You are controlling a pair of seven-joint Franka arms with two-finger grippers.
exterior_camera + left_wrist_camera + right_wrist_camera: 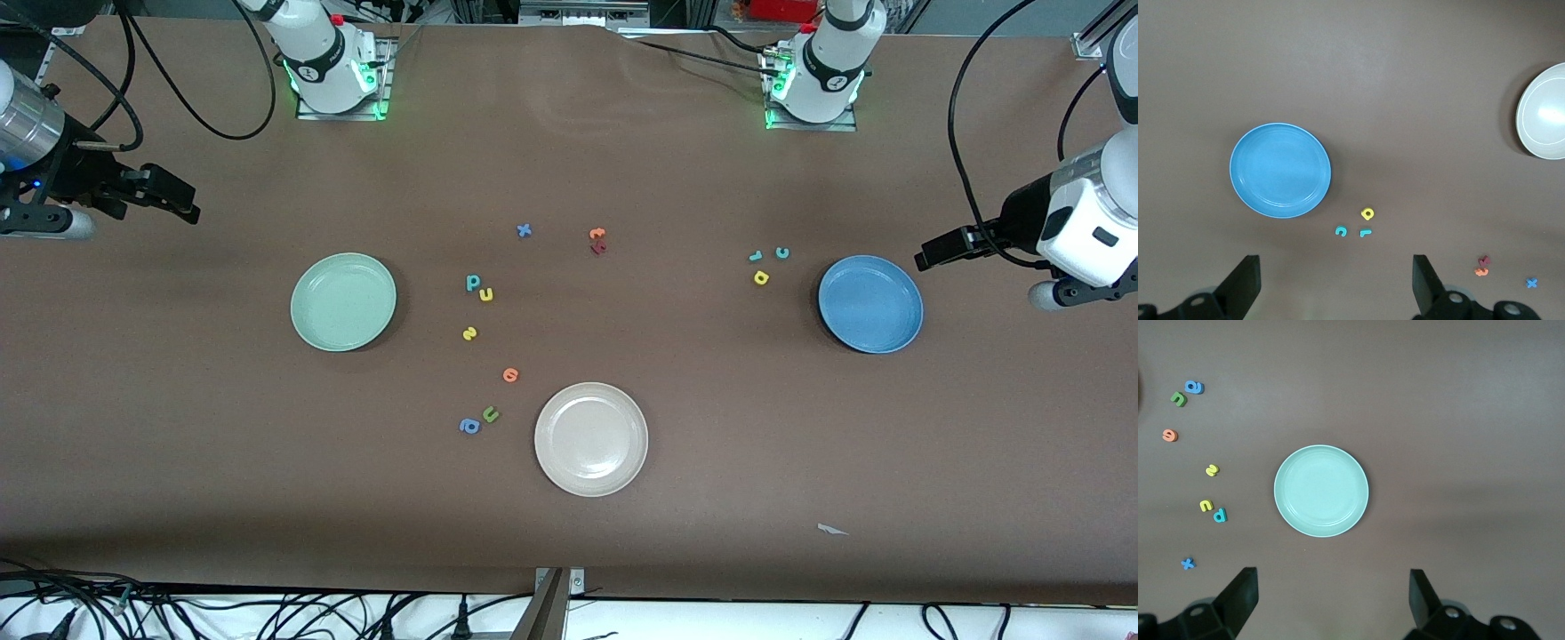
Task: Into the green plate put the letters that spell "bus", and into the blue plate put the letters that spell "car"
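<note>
The green plate [343, 301] [1321, 491] lies empty toward the right arm's end. Beside it on the table are the teal p [473, 283] [1220, 515], yellow u [486, 294] [1206, 505] and yellow s [469, 333] [1212, 470]. The blue plate [870, 303] [1280, 170] lies empty toward the left arm's end. The teal c [781, 252] [1341, 231], teal r [756, 256] [1365, 233] and yellow a [761, 277] [1367, 213] sit close by it. My right gripper [173, 200] [1333, 583] hangs open over bare table at its end. My left gripper [933, 253] [1336, 267] hangs open near the blue plate.
A cream-white plate [591, 438] sits nearer the front camera. Close to it are an orange round letter [510, 374], a green u [490, 413] and a blue a [468, 427]. A blue x [524, 230] and orange and dark red letters [597, 240] lie toward the bases.
</note>
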